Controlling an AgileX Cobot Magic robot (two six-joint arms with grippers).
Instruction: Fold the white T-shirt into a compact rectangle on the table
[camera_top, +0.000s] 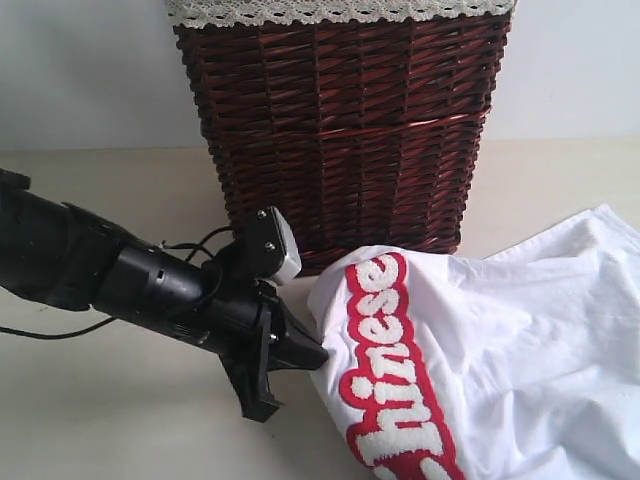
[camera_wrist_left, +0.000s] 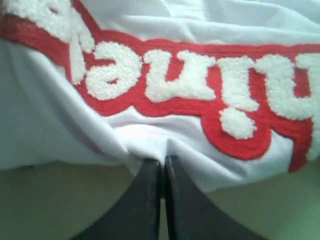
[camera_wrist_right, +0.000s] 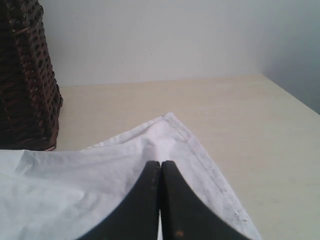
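The white T-shirt (camera_top: 520, 340) lies bunched on the table (camera_top: 120, 420) at the right, its red-outlined fuzzy lettering (camera_top: 385, 370) running along its near-left edge. My left gripper (camera_top: 320, 355) meets that edge. In the left wrist view the left gripper (camera_wrist_left: 163, 161) is shut, with a fold of the T-shirt (camera_wrist_left: 150, 127) pinched at its tips just under the lettering (camera_wrist_left: 175, 75). In the right wrist view my right gripper (camera_wrist_right: 160, 164) is shut on nothing, above the T-shirt (camera_wrist_right: 90, 180) close to a hemmed corner. The exterior view does not show the right gripper.
A dark wicker basket (camera_top: 340, 130) with white lace trim stands at the back middle, right behind the T-shirt and the left arm. It also shows in the right wrist view as the basket (camera_wrist_right: 25, 75). Bare table (camera_wrist_right: 250, 125) stretches past the shirt's corner to a pale wall.
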